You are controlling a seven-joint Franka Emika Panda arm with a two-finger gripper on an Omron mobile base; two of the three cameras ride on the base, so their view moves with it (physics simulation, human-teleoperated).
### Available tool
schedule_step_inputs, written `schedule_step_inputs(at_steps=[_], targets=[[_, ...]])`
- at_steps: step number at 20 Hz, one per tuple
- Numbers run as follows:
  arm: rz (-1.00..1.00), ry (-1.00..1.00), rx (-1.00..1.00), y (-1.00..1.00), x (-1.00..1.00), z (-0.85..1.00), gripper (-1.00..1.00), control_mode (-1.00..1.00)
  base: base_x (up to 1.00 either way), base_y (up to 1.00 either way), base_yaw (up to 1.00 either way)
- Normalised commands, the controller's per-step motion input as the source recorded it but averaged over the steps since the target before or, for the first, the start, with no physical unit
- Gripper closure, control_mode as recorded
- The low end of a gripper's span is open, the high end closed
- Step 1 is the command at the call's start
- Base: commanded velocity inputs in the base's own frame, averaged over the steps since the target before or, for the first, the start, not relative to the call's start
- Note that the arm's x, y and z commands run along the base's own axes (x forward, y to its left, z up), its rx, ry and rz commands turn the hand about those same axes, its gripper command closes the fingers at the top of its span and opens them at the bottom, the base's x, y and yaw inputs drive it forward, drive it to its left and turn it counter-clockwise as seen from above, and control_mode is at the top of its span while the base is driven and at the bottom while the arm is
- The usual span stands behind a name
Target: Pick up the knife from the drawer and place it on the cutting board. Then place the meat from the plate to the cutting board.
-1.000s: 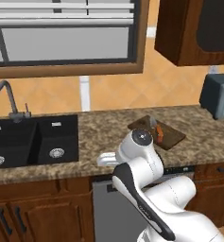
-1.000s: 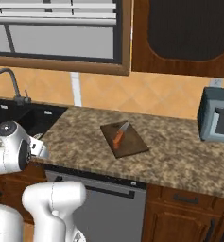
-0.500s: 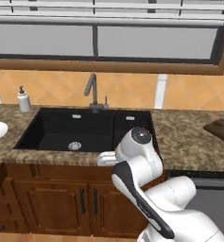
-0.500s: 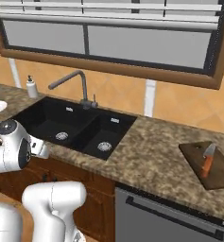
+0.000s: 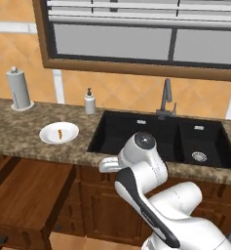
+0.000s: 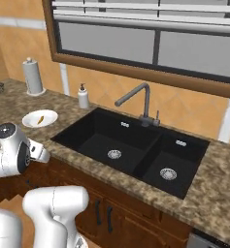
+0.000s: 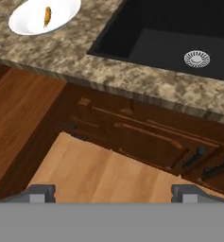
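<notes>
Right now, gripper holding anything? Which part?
Nothing held. In the hand view the gripper is open and bare between its fingertips, over the floor by the cabinets. The meat lies on the plate.

1. Note the worktop (image 5: 19, 132): speckled brown-and-grey granite pattern.
2. Identify the plate (image 5: 59, 133) by its plain white colour; the meat (image 5: 60, 133) on it is orange-brown.
3. Observe the sink (image 6: 136, 150): matte black, with silver drain rings.
4. Check the faucet (image 6: 138, 99): grey metal.
5. Note the drawer (image 5: 24, 188) and the cabinet fronts (image 7: 146, 137): reddish-brown wood grain.
6. See the wall tiles (image 5: 126, 93): orange-tan.
7. Note the soap dispenser (image 5: 89, 102): pale grey.
</notes>
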Motion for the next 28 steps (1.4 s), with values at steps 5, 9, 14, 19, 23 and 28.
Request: schedule_step_inputs(at_steps=[5, 9, 14, 19, 23, 28], targets=[[0.0, 0.0, 0.0, 0.0, 0.0, 0.0, -1.0, 1.0, 0.59, 0.33, 0.11], [0.0, 0.0, 0.0, 0.0, 0.0, 0.0, -1.0, 1.0, 0.4, 0.0, 0.0], [0.0, 0.0, 0.0, 0.0, 0.0, 0.0, -1.0, 1.0, 0.27, 0.19, 0.05], [0.0, 0.0, 0.0, 0.0, 0.0, 0.0, -1.0, 1.0, 0.56, 0.29, 0.09], [0.0, 0.0, 0.0, 0.0, 0.0, 0.0, -1.0, 1.0, 0.45, 0.29, 0.02], [0.0, 0.0, 0.0, 0.0, 0.0, 0.0, -1.0, 1.0, 0.62, 0.37, 0.02]])
